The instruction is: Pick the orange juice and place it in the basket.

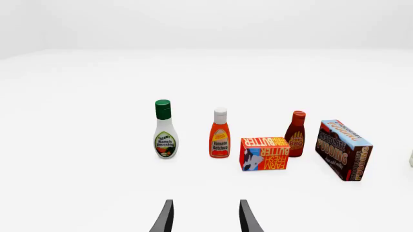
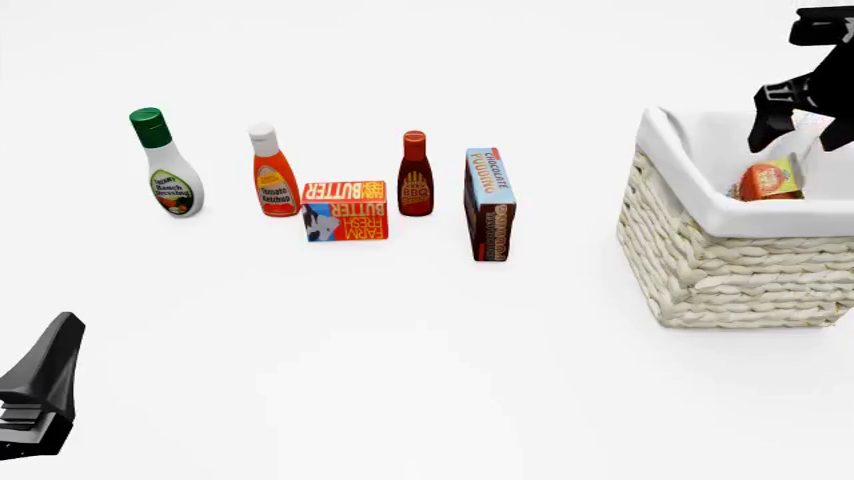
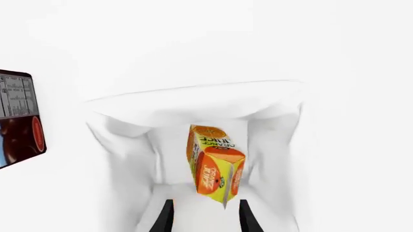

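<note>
Three bottles (image 2: pixel 272 170), two boxes (image 2: pixel 346 210), one orange juice (image 2: pixel 770 181), one basket (image 2: pixel 727 265), two grippers (image 2: pixel 801 95)

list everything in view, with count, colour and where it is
ranch dressing: 1, white, green cap, far left of row
ketchup: 1, orange-red, white cap, beside ranch
butter box: 1, orange, front of row
bbq sauce: 1, dark red, right of butter
pudding box: 1, brown, row's right end
orange juice: 1, orange, inside basket
basket: 1, cream wicker, white liner, right side
left end effector: open, facing the row
right end effector: open, above basket

Blank white sim tabletop (image 2: pixel 427 380)
</note>
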